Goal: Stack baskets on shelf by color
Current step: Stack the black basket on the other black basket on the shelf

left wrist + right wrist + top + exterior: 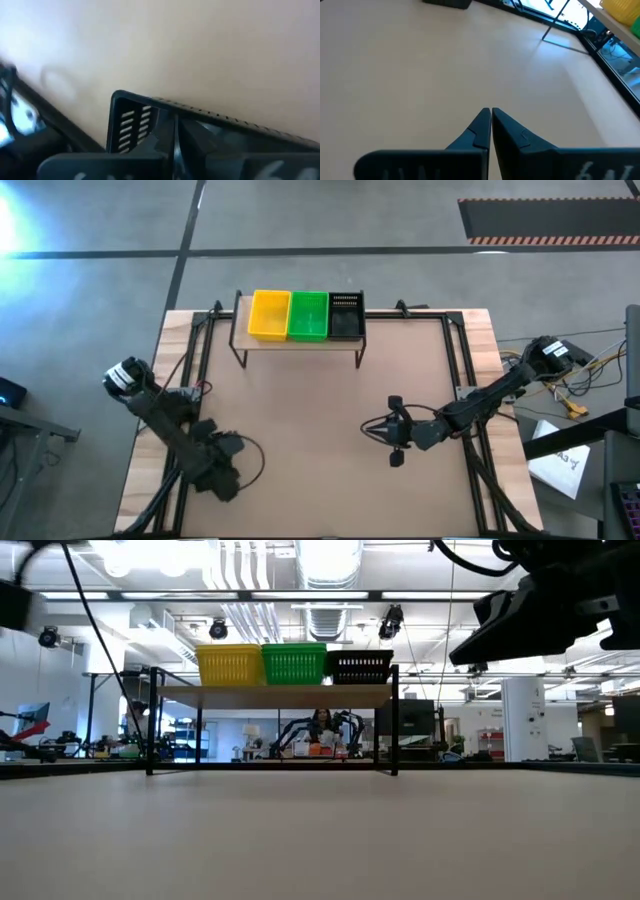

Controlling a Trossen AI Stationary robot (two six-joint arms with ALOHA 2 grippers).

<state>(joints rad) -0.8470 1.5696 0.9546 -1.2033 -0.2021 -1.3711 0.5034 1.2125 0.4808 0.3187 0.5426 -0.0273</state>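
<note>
The brown counter (330, 420) is bare across its middle, with nothing lying between either arm and the shelf (298, 343). Black metal rails run along its side edges. In the low view a person (323, 727) sits far back in the room, seen through the gap beneath the shelf.

The shelf stands at 12 o'clock on the counter: a light wooden plank on thin black legs. On it, side by side and touching, sit the yellow baskets (269, 314), the green baskets (308, 316) and the black baskets (346, 315), running from the 9 o'clock end of the plank to the 3 o'clock end. All are plastic mesh with tapered sides; how many are nested in each colour cannot be told.

One more black basket (131, 121) lies at about 7 o'clock, near the front left corner of the counter. Its slotted wall and dark rim show in the left wrist view. The left gripper (222, 472) is bent low over it, its fingers closed on the rim.

The right gripper (490, 122) hangs above the counter at about 4 o'clock, the arm reaching in from the right edge with its elbow low. Its fingers (479, 131) are pressed together with nothing between them.
</note>
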